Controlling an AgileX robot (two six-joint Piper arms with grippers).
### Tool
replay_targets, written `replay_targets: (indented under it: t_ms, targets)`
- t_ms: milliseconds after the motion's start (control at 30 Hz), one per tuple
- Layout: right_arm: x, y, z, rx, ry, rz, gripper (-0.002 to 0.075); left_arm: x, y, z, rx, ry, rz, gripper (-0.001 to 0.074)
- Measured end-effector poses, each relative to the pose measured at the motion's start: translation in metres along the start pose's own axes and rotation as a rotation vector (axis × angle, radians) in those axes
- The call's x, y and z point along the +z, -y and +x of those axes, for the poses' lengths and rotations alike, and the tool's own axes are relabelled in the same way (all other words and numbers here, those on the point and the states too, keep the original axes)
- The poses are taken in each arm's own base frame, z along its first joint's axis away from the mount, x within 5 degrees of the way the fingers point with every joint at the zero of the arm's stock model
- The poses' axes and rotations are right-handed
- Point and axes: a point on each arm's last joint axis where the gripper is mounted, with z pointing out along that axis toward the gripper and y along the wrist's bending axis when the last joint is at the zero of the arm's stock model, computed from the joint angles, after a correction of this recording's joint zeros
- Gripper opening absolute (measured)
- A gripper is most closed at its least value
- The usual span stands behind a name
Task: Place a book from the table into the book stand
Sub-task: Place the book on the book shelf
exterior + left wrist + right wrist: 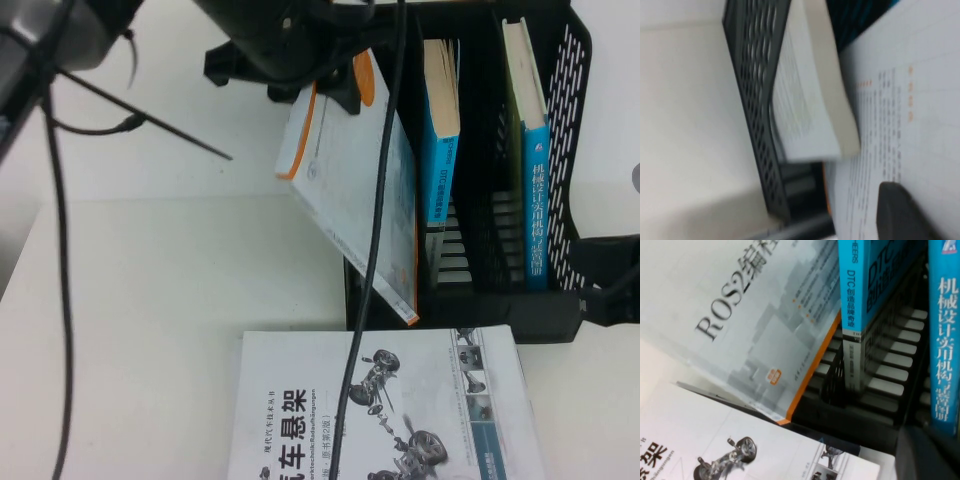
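From the high view, we see our left gripper (335,85) clamped on the top edge of the orange-trimmed book (355,190), which leans tilted with its lower corner at the book stand (560,130) front. In the left wrist view, one finger pad (900,212) presses the cover — we should straighten the book before lowering. In the right wrist view the right gripper (927,455) waits near the stand, empty; whether it is open, we cannot tell.

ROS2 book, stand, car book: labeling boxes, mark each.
ROS2 book (350,190), high view, cover middle, gripped by left gripper (330,85).
book stand (570,60), high view, right mesh wall.
car book (300,400), high view, cover.
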Motion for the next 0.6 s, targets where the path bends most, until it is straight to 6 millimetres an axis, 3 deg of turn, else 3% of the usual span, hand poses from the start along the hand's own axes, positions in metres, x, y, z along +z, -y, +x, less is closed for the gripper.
replay_targets:
  t_ms: [233,600]
  targets:
    - [0.0,-0.001,0.001,0.004,-0.011,-0.006,0.0005,0.013,0.004,-0.02,0.023,0.079,-0.005,0.0111]
    - [0.0,-0.002,0.004,0.01,-0.043,-0.021,0.0005,0.017,0.001,-0.024,0.105,0.096,-0.038,0.011]
